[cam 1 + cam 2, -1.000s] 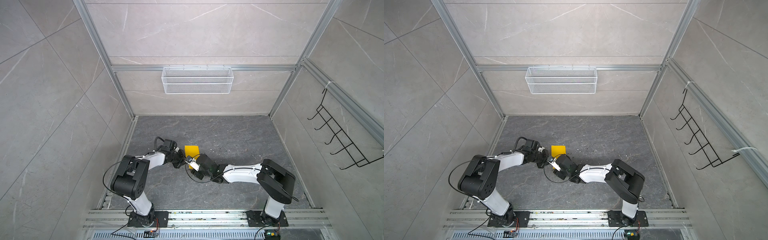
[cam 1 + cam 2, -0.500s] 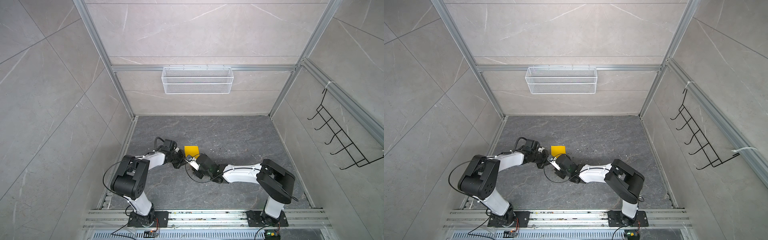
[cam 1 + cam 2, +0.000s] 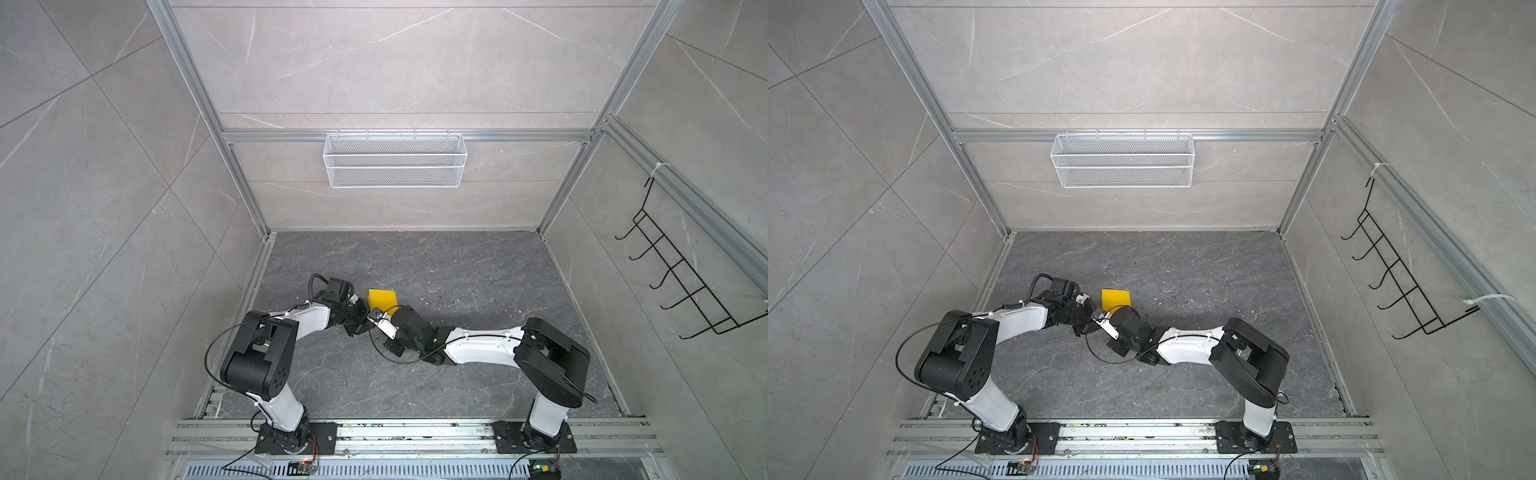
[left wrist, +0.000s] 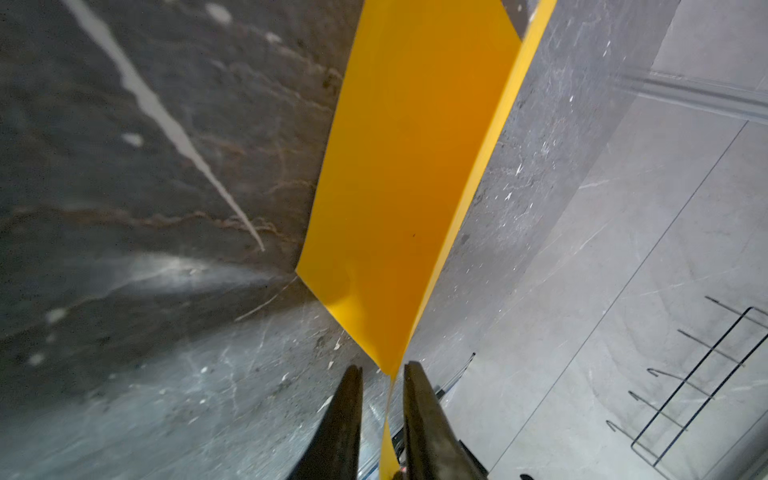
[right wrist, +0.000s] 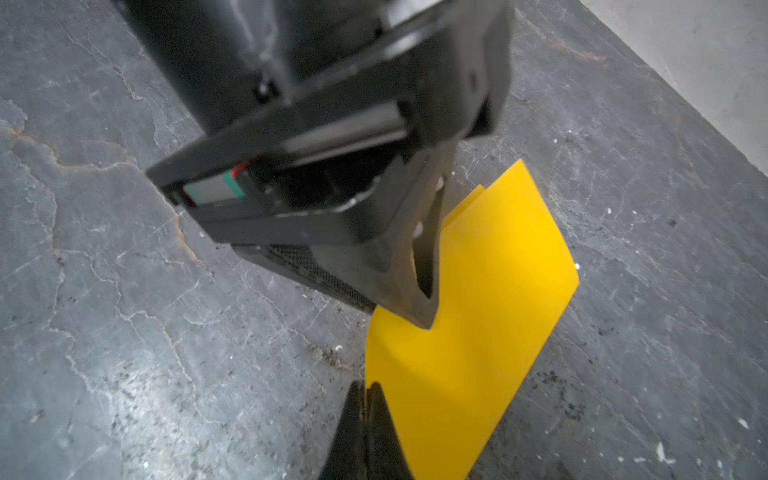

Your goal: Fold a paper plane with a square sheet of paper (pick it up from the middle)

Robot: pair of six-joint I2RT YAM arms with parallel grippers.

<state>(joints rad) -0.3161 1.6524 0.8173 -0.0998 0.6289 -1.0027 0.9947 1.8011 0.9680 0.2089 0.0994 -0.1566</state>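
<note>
The square sheet of paper point(image 3: 382, 297), doubled over so that two yellow layers show at one corner in the right wrist view, sits a little left of the middle of the bench point(image 3: 457, 270), well clear of all four edges. Towards the bench's front edge, the two arms reach in from their own sides and their fingertips meet at the sheet's near end. The right gripper point(image 5: 365, 387) is closed tight, its tips pinching the sheet's edge close to a corner. The left gripper point(image 4: 384, 370) stands slightly parted. The sheet's edge runs between its two fingers with a gap beside it, so it straddles the paper rather than clamps it.

From both sets of fingertips the sheet stretches away toward the bench's far edge. Its long axis lies roughly in line with the left gripper's reach and slants off from the right one's. Whether the far end rests on the bench or hangs just above it I cannot tell.

As I judge it, the right gripper alone carries the paper. The next fold or regrasp would then turn on the left fingers closing along that axis without dragging the loose layers askew.
</note>
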